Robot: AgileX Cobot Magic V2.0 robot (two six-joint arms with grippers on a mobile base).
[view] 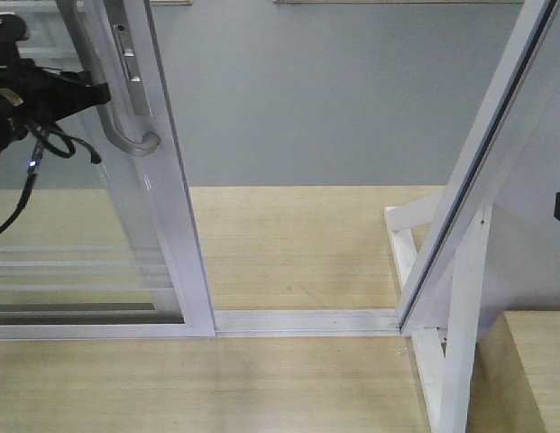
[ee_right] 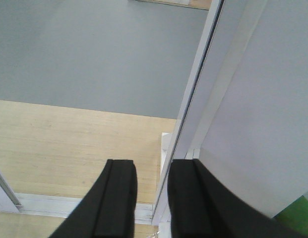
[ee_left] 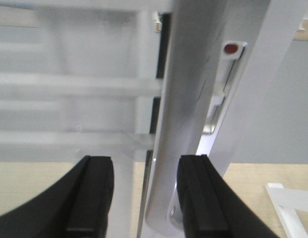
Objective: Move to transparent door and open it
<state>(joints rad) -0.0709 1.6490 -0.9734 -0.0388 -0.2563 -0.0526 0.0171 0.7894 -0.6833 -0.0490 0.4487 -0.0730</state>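
The transparent door (view: 90, 234) stands at the left in the front view, clear glass with thin white bars in a white frame. Its curved grey pull handle (view: 117, 117) is on the right stile. My left gripper (view: 97, 93) reaches in from the left at handle height. In the left wrist view my left gripper (ee_left: 146, 198) is open around the handle (ee_left: 188, 114). The bar lies close to the right finger (ee_left: 201, 198), with a gap to the left finger. My right gripper (ee_right: 154, 198) is open and holds nothing, above the wooden floor beside a white frame.
A gap lies between the door's stile (view: 189, 271) and the slanted white frame (view: 469, 180) on the right. A white floor track (view: 307, 320) crosses the gap. Beyond it come wooden floor (view: 298, 244) and a grey wall (view: 316, 90). White braces (view: 460, 361) stand low right.
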